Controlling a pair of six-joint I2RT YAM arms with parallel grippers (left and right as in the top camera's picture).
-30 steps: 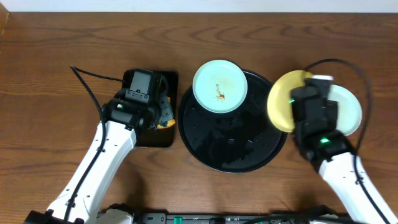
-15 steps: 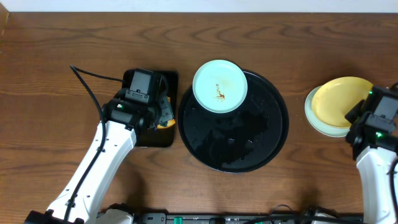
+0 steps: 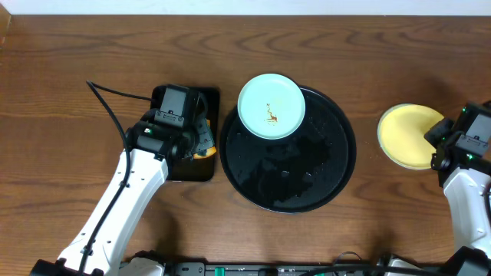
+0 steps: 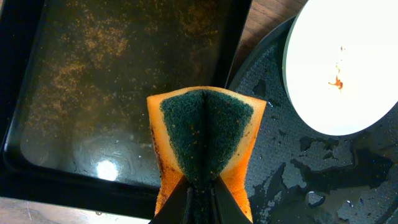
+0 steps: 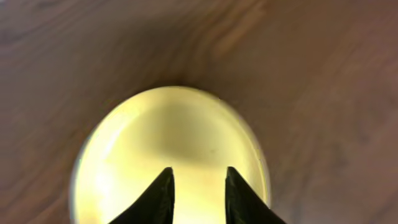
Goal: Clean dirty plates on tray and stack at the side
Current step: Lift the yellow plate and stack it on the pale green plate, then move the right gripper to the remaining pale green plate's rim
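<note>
A pale mint plate (image 3: pixel 271 106) with a small brown smear lies on the back rim of the round black tray (image 3: pixel 322 180); the left wrist view shows the plate (image 4: pixel 348 62) and the wet tray (image 4: pixel 280 162) too. A pale yellow plate (image 3: pixel 410 136) lies on another pale plate to the right of the tray, a thin pale rim showing at its edge. My right gripper (image 5: pixel 199 171) hangs open just over the yellow plate (image 5: pixel 168 137), nothing between its fingers; overhead it (image 3: pixel 439 146) is at the plate's right side. My left gripper (image 4: pixel 200 193) is shut on an orange and green sponge (image 4: pixel 205 134).
A small black rectangular tray (image 4: pixel 124 81) with wet, gritty residue lies left of the round tray, under my left gripper (image 3: pixel 201 142). A black cable (image 3: pixel 115 115) loops above my left arm. Brown wooden table all around.
My right arm carried the yellow plate to the right, off the round tray's edge, set it down and opened its jaws. The left arm and sponge have not moved.
</note>
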